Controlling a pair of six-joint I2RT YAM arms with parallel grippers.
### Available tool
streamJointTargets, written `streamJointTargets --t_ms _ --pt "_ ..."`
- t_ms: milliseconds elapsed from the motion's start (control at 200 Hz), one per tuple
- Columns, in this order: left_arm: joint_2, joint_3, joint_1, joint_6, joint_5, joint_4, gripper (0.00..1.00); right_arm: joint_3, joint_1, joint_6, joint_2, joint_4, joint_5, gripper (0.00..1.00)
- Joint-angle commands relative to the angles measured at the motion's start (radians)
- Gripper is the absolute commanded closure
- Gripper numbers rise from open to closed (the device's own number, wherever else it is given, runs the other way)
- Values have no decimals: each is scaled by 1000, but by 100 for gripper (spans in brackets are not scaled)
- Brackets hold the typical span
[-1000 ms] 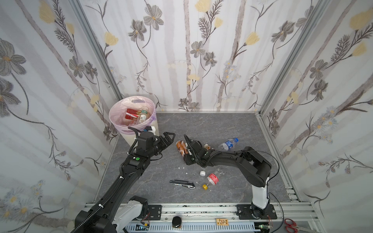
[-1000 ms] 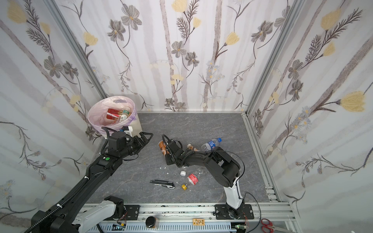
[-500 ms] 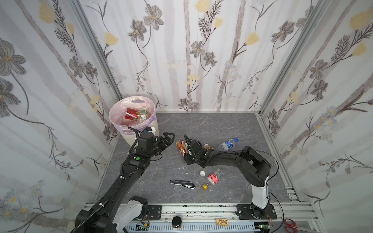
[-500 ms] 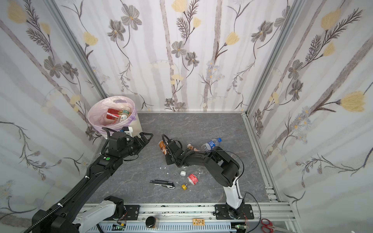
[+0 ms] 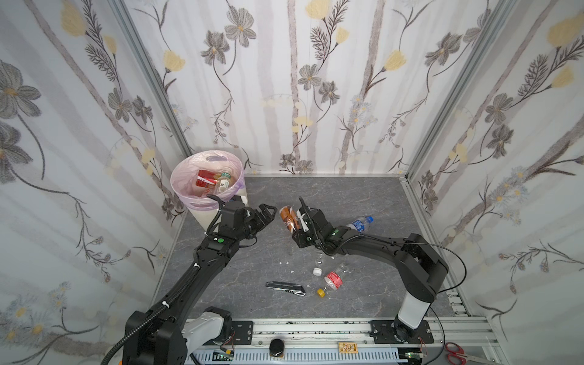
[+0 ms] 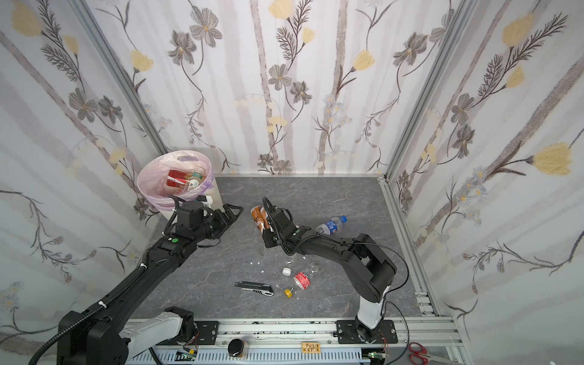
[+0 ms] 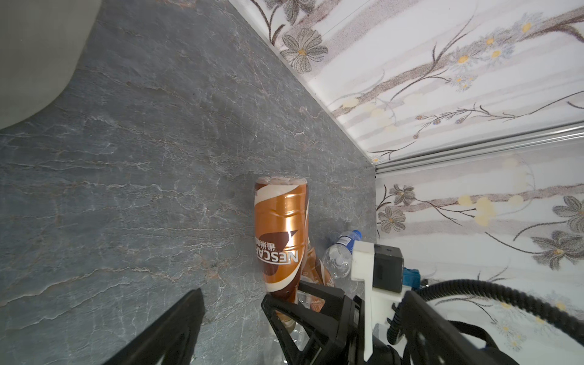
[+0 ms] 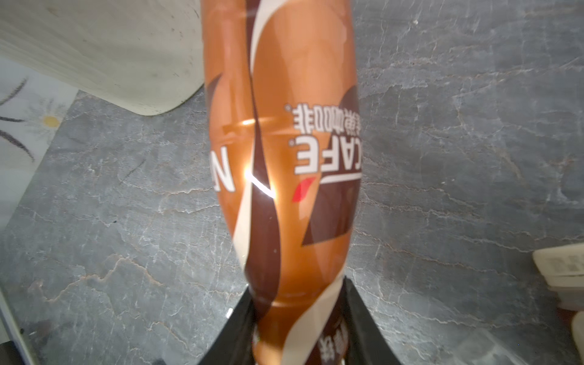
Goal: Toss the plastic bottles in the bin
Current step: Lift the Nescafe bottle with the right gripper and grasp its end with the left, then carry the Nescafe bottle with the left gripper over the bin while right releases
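Our right claw (image 5: 296, 228) is clenched on the neck end of the amber-brown plastic coffee bottle (image 5: 286, 216) with the cream-and-brown label. In the right wrist view both black fingers (image 8: 235, 322) press its narrow shoulder, and its base points away from the claw.

Between that coffee bottle and the round cream-white ribbed bin (image 5: 198, 218) lined with a pink-lilac bag stands our left claw (image 5: 270, 215). Its jaws are spread wide and hold nothing; it is near the bottle but apart from it.

The bin sits in the back left corner and already holds a red-labelled bottle (image 5: 206, 179) and a clear pale-labelled bottle (image 5: 224, 182).

Beyond our right arm a clear blue-capped bottle (image 5: 360, 223) lies on the grey stone-patterned floor (image 5: 363, 196). Nearer the rail lie a clear yellow-capped bottle with a red label (image 5: 333, 279), a loose white cap (image 5: 317, 271) and the grey-black utility knife (image 5: 286, 288), all well apart from both claws.
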Motion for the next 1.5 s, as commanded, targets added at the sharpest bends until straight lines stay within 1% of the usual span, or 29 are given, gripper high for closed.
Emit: streamJointTargets --t_ms 0,185,475,674,769,909,1024,1154,1209,1224,1259,1344,1494 --pt "48 49 -26 7 8 32 0 4 -2 -21 -43 -1 -1 68" --pt "153 160 -87 45 -27 39 0 11 -5 -37 -115 -10 -19 68" --pt "255 282 -104 105 -76 40 0 12 -12 -67 -204 -12 -35 68" --pt "346 351 -134 119 -72 42 0 23 -16 -78 -223 -2 -62 68" --pt "364 376 -148 127 -85 42 3 31 -16 -77 -224 0 -65 68" --pt "365 396 -149 144 -112 41 13 35 -16 -78 -225 0 -72 67" --pt "377 414 -148 149 -108 41 19 37 -16 -81 -225 6 -82 67" --pt "382 424 -148 150 -117 41 23 41 -15 -87 -225 8 -84 67" --pt "382 425 -150 152 -123 42 25 42 -16 -87 -228 8 -86 67" --pt "382 425 -148 152 -124 42 25 42 -43 -86 -228 9 -86 66" --pt "380 425 -149 154 -127 41 26 43 -49 -89 -228 9 -86 66" --pt "375 422 -148 158 -134 40 26 42 -55 -87 -228 10 -82 64" --pt "362 414 -148 159 -146 40 26 31 -81 -64 -227 11 -79 65"
